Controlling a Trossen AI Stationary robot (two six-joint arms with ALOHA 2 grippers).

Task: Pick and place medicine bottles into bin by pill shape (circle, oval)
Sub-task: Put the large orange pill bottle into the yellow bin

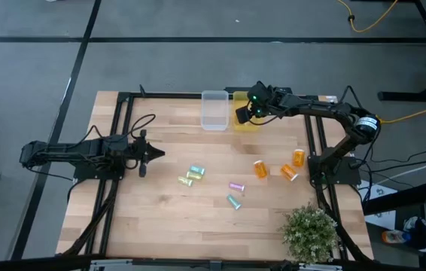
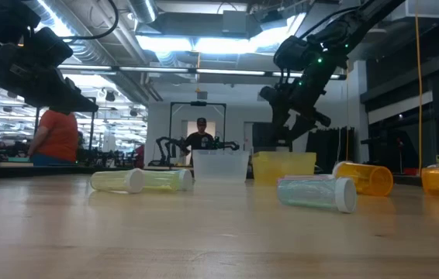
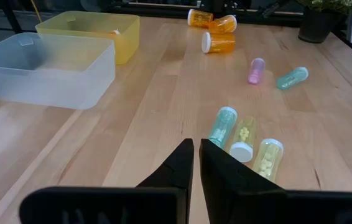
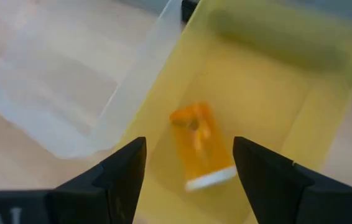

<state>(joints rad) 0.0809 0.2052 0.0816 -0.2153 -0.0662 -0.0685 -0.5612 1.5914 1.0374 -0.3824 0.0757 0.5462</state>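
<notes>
My right gripper (image 1: 249, 113) hangs open over the yellow bin (image 1: 240, 96) at the far middle of the table. An orange bottle (image 4: 201, 146) with a white cap shows inside that bin (image 4: 269, 37), below and between the spread fingers, touching neither. My left gripper (image 1: 156, 155) is shut and empty, left of a cluster of two yellow-green bottles and a teal one (image 1: 192, 175), which lie on their sides (image 3: 244, 134). A pink bottle (image 1: 235, 185), a teal bottle (image 1: 233, 201) and three orange bottles (image 1: 260, 168) also lie on the table.
A clear bin (image 1: 214, 110) stands against the yellow bin's left side (image 4: 58, 93). A potted plant (image 1: 311, 233) stands at the near right corner. People show in the room beyond the table (image 2: 201, 133).
</notes>
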